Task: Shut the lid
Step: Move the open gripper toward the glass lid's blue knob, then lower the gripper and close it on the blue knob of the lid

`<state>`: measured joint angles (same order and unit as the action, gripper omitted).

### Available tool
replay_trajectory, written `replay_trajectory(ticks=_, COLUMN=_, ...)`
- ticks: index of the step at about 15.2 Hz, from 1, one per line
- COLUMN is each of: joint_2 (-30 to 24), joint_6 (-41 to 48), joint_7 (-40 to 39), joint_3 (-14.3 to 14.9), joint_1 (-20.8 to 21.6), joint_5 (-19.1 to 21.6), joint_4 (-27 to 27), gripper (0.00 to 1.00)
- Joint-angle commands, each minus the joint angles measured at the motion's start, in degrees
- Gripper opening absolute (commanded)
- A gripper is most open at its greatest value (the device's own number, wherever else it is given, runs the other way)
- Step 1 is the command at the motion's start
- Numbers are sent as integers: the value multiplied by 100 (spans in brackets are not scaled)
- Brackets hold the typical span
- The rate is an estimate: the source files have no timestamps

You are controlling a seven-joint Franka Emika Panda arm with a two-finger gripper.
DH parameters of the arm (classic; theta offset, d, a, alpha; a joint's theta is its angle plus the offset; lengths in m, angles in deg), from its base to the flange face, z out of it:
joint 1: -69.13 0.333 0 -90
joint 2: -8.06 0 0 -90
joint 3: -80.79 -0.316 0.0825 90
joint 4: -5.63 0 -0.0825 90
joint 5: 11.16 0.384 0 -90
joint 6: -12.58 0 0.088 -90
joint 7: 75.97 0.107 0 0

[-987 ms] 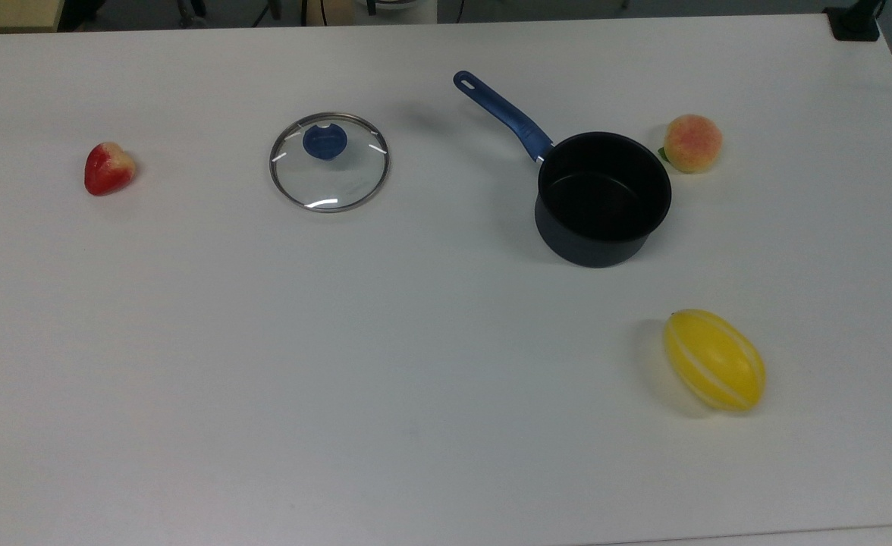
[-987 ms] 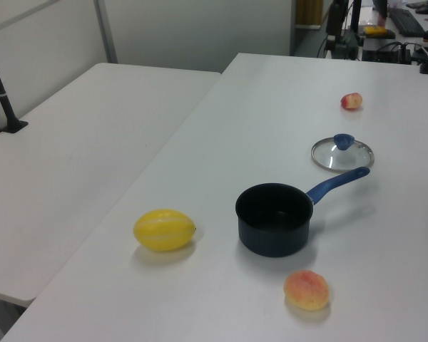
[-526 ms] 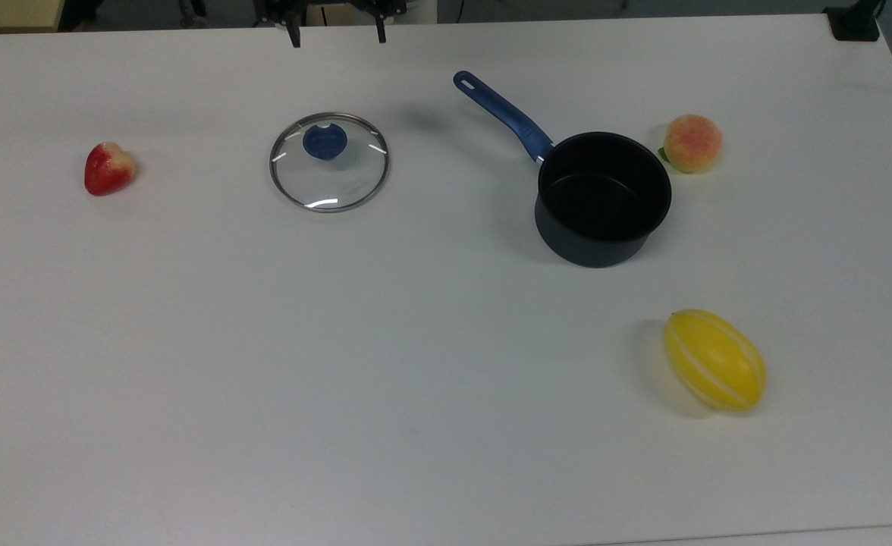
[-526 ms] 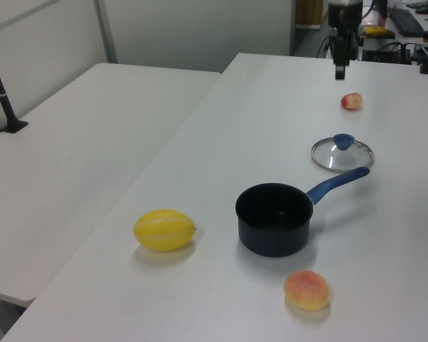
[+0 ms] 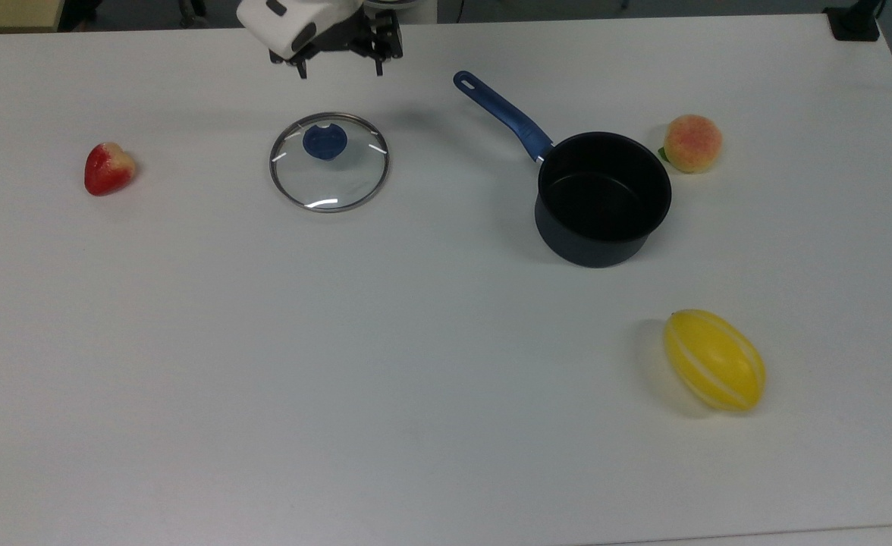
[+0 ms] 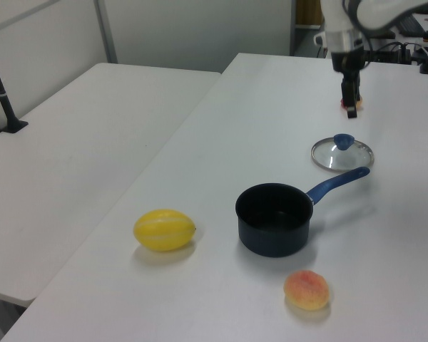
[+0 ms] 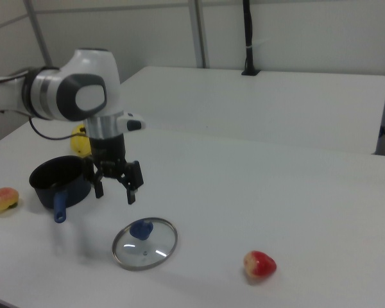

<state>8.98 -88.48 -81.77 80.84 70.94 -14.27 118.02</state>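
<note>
- Red and pale, a strawberry [image 5: 108,167] is seen at the far left of the top view, lying alone on the white table [image 5: 340,364].
- Clear glass with a metal rim makes up the lid [image 5: 329,161], which is laid flat on the table to the right of the strawberry in the top view, well apart from it; its blue knob [image 5: 325,142] points up.
- Above the lid, near the top edge of the top view, the gripper [image 5: 337,67] is held in the air on a white arm [image 5: 294,19]. Its two dark fingers [image 5: 378,67] are spread wide apart and point down, with nothing between them. In the right view the gripper [image 7: 114,192] is seen clear of the lid [image 7: 145,243], higher than the knob and a little toward the right view's left.
- Further right in the top view, a dark pot [image 5: 603,199] is stood upright and uncovered, with nothing seen inside it. Its blue handle [image 5: 503,114] is pointed toward the upper left of the top view, toward the lid but well short of it.
- Just beside the pot's upper right in the top view, a peach [image 5: 692,142] is set.
- Below the pot, toward the lower right of the top view, a yellow melon [image 5: 714,360] with pale stripes is laid on its side, apart from the pot.
</note>
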Motion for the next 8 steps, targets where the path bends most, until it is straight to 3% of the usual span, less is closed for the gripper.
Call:
replay_trajectory(ticks=1, joint_2=-154, joint_6=-747, joint_7=-35, joint_3=4, joint_1=56, joint_5=-155, joint_4=704, gripper=100)
replay_trajectory(ticks=4, joint_2=-189, joint_6=-1600, joint_7=-79, joint_3=4, joint_1=-5, joint_5=-181, joint_4=1214, gripper=100)
replay_trajectory(ticks=8, joint_2=-172, joint_6=-2207, joint_7=-88, joint_3=4, joint_1=-66, joint_5=-383, joint_4=1470, gripper=100)
